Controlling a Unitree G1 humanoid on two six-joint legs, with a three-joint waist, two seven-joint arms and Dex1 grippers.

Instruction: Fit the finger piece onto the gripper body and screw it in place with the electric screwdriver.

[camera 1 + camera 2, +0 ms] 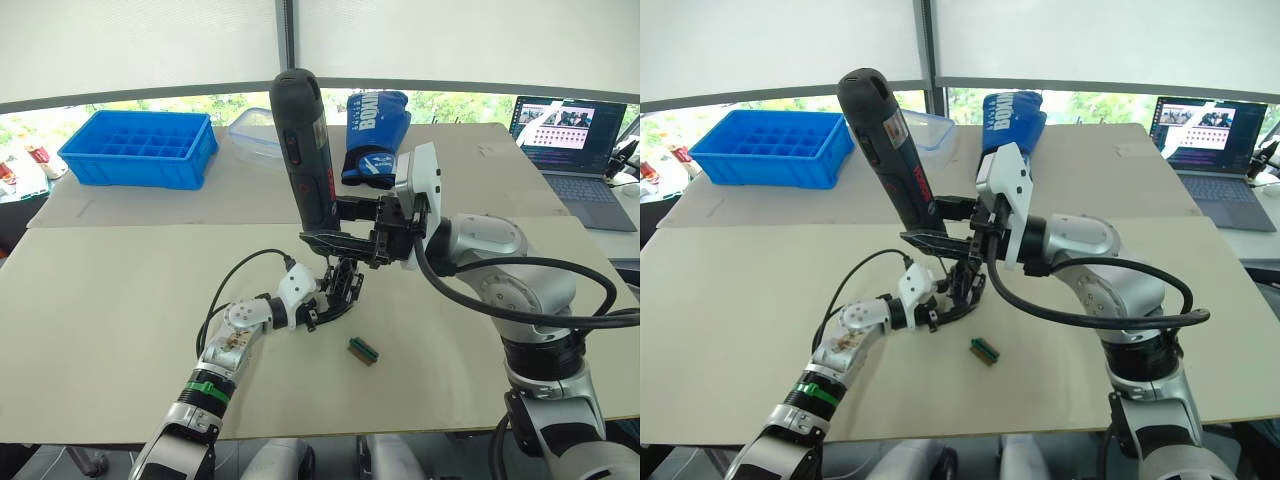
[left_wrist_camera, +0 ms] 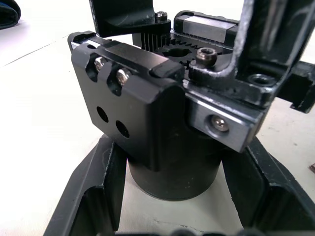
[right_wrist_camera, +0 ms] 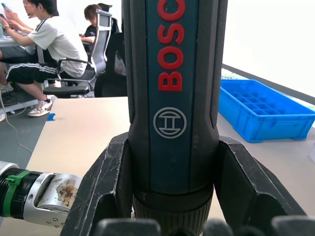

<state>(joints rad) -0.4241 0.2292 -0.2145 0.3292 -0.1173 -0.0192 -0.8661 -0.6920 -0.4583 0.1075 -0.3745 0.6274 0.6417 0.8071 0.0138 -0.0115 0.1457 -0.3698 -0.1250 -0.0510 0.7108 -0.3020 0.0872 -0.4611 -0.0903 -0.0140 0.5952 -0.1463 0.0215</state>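
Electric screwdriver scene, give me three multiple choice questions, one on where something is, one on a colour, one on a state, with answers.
1. Where is the small green-and-brown block?
A. inside the tray
B. on the table, apart from the gripper body
C. on the laptop

2. What colour is the compartment tray?
A. blue
B. red
C. white

3. What is the right gripper doing?
A. open over the table
B. shut on the electric screwdriver
C. shut on the block

Answers: 1 B, it lies alone on the bare surface, just to the robot's right of the gripper body. 2 A, its walls are blue. 3 B, both fingers clamp the electric screwdriver, held upright; the left gripper brackets the body's round base.
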